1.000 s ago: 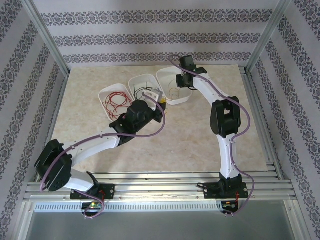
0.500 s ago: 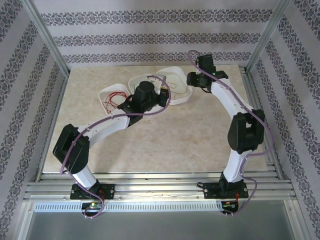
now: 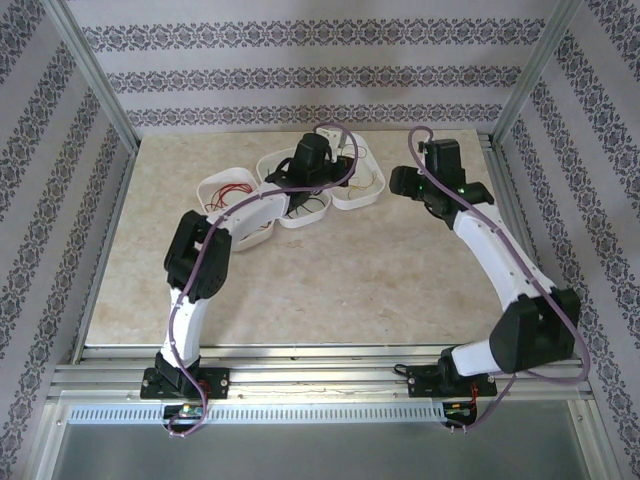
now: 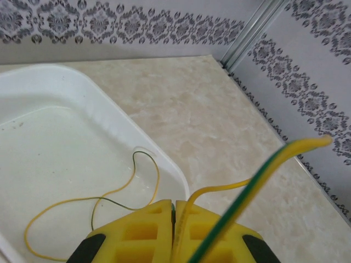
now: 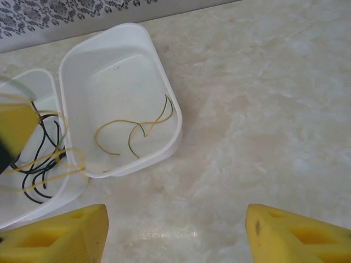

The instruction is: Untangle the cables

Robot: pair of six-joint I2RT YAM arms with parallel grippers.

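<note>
on a marbled beige table, toward its far middle, a row of white plastic trays: left tray, middle tray, right tray, neighbouring rims touching or very nearly so. rounded corners and sloped walls on each. striped wallpaper with a dark floral pattern on three sides. slanting aluminium post at each far corner. aluminium rails along the near edge, and a white slotted strip just in front of them.
</note>
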